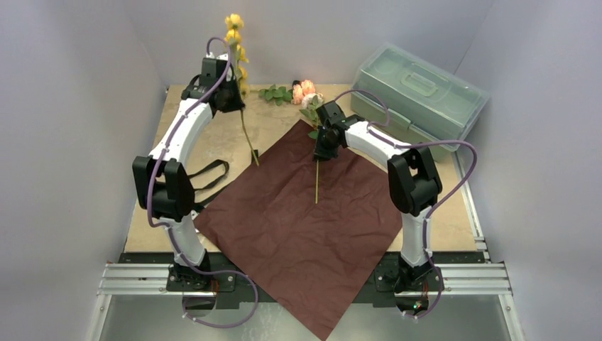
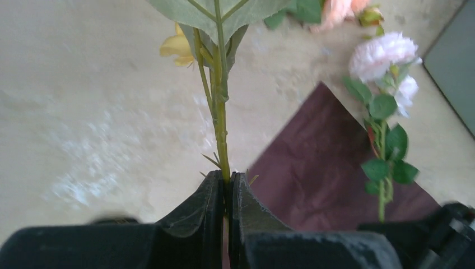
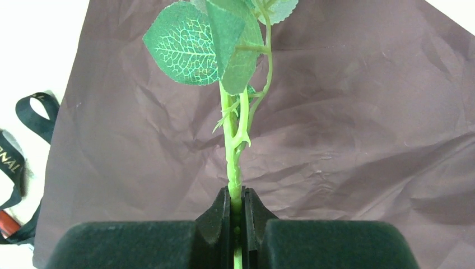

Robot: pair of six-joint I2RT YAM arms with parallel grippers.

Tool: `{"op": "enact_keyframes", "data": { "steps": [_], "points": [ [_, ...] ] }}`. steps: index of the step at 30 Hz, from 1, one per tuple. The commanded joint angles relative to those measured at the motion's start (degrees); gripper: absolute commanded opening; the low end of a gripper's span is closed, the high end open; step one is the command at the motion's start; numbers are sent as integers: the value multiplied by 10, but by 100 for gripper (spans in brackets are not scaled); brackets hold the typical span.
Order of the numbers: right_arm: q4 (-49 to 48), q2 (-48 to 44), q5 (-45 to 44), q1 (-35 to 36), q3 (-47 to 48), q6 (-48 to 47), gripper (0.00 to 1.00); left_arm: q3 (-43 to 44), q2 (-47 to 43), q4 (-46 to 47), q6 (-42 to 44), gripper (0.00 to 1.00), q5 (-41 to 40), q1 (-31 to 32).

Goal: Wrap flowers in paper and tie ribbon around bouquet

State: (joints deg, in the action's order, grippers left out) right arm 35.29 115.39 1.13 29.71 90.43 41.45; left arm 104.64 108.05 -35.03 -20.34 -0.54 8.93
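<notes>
Left gripper [image 2: 227,178] pinches yellow spray [image 1: 234,35], blooms up; right gripper [image 3: 236,193] pinches pink spray [image 1: 316,177], blooms pointing far.

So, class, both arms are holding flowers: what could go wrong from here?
1. The left gripper and right gripper each pinch one thin stem, so the yellow spray or pink spray might twist or slip.
2. Laying both on the paper, the grippers may collide or rumple it.
3. The ribbon lies by the left arm, which could drag it.
</notes>
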Motion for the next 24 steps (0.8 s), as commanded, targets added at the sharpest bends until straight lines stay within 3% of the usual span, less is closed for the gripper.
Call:
{"op": "enact_keyframes", "data": {
  "steps": [1, 4, 7, 10, 15, 24],
  "points": [
    [-24, 31, 12, 2, 23, -11, 0, -107, -84, 6, -121, 0, 100, 4],
    [-28, 52, 35, 2, 22, -14, 0, -188, -106, 47, -174, 0, 137, 6],
    [-32, 55, 60, 2, 8, -6, 13, -239, -112, 72, -195, 0, 154, 26],
    [-37, 47, 66, 1, 0, -5, 34, -253, -111, 87, -196, 0, 143, 57],
    [-15, 35, 69, 0, 18, -4, 47, -250, -94, 102, -184, 0, 144, 91],
    [16, -59, 73, -19, 2, -2, 55, -268, -81, 149, -196, 0, 138, 115]
  ]
}}
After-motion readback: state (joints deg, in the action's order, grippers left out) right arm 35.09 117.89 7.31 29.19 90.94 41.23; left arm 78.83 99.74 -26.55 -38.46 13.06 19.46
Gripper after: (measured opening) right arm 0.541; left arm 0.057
